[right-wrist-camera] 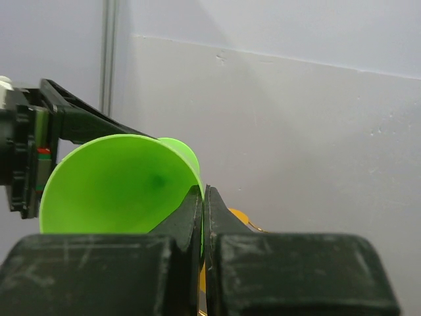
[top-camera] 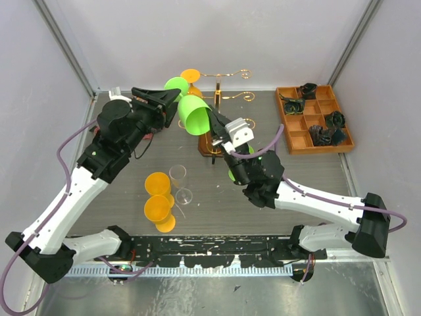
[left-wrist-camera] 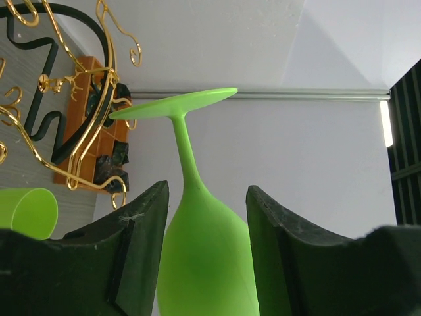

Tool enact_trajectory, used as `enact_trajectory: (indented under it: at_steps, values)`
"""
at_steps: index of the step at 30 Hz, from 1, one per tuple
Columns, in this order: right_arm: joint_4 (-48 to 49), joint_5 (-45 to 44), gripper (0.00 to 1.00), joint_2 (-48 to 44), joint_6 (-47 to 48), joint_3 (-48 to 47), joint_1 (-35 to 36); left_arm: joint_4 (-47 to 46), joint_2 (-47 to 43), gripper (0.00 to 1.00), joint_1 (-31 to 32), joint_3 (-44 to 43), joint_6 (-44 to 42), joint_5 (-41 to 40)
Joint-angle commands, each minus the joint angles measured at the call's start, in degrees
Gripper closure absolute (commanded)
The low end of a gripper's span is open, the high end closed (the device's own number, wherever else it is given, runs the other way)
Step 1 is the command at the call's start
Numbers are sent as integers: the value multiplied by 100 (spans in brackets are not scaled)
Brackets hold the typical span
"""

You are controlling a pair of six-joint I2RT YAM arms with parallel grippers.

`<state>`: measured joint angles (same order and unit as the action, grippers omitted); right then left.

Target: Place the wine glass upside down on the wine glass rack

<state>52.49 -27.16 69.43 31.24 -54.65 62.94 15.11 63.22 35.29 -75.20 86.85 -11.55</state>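
A green wine glass (top-camera: 194,115) is held in the air, tilted, its foot (top-camera: 176,84) toward the back wall. My left gripper (top-camera: 172,100) is closing on the bowl near the stem; in the left wrist view the bowl (left-wrist-camera: 207,263) fills the space between both fingers (left-wrist-camera: 135,243). My right gripper (top-camera: 220,130) is shut on the glass's rim, with the open bowl (right-wrist-camera: 112,184) on its left (right-wrist-camera: 204,197). The wine glass rack (top-camera: 227,95), gold wire on a brown wooden base (top-camera: 209,143), stands just behind the glass and also shows in the left wrist view (left-wrist-camera: 66,99).
An orange glass (top-camera: 190,76) hangs on the rack. Another green glass (top-camera: 238,172) lies partly under my right arm. Two orange glasses (top-camera: 158,184) and two clear glasses (top-camera: 178,175) sit at centre left. A brown compartment tray (top-camera: 314,118) is at the back right.
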Motion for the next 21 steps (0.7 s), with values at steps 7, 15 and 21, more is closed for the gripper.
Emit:
enact_trajectory:
  at_steps: [7, 15, 21]
  values:
    - [185, 393, 99, 204, 90, -408, 258, -276, 420, 51, 4, -21, 265, 459]
    - [123, 470, 99, 170, 84, -338, 307, -508, 399, 79, 3, 56, 314, 469]
    - [57, 685, 99, 66, 106, -277, 315, -804, 388, 90, 0, 150, 289, 458]
